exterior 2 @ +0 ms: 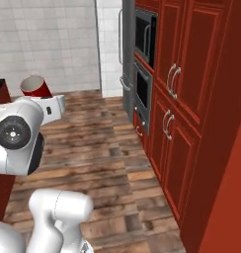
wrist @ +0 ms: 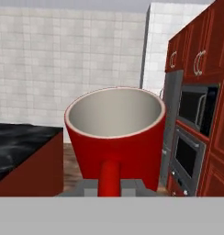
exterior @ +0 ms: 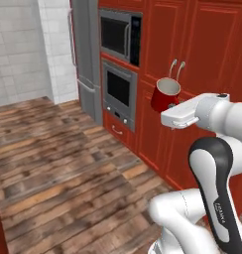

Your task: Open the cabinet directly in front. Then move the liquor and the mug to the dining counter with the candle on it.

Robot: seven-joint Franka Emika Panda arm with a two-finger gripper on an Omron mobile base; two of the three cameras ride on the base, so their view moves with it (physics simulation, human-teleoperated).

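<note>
One mug (exterior: 165,94) is in play, red outside and pale inside, carried in the air at the end of the arm. The gripper (exterior: 173,106) is closed on it: in the hand view the mug's handle (wrist: 109,178) runs straight down to the grip at the bottom of the picture, and the fingers themselves show on either side of the handle. The mug's axis is near upright but tilted. In the left base view its open mouth faces up and leans toward the red cabinet fronts (exterior: 192,54) behind it; in the right base view the mouth faces up and leans to the left, back toward the arm. In the hand view the mouth opens upward and toward the camera, so most of the pale inside wall shows, and nothing can be seen in it.

Taking the oven (exterior: 119,92) as landmark: in the left base view the mug hangs just to the right of it, at about the oven's own height, in front of the red doors. One microwave (exterior: 119,34) sits directly above the oven, and one grey fridge (exterior: 86,59) stands just to the oven's left. Right of the oven and above the mug, two curved silver handles (exterior: 176,69) stick up side by side. Below and in front of the oven lies the plank floor (exterior: 63,163). In the hand view one black marble counter (wrist: 17,147) with a red base lies far left of the oven, past the mug.
</note>
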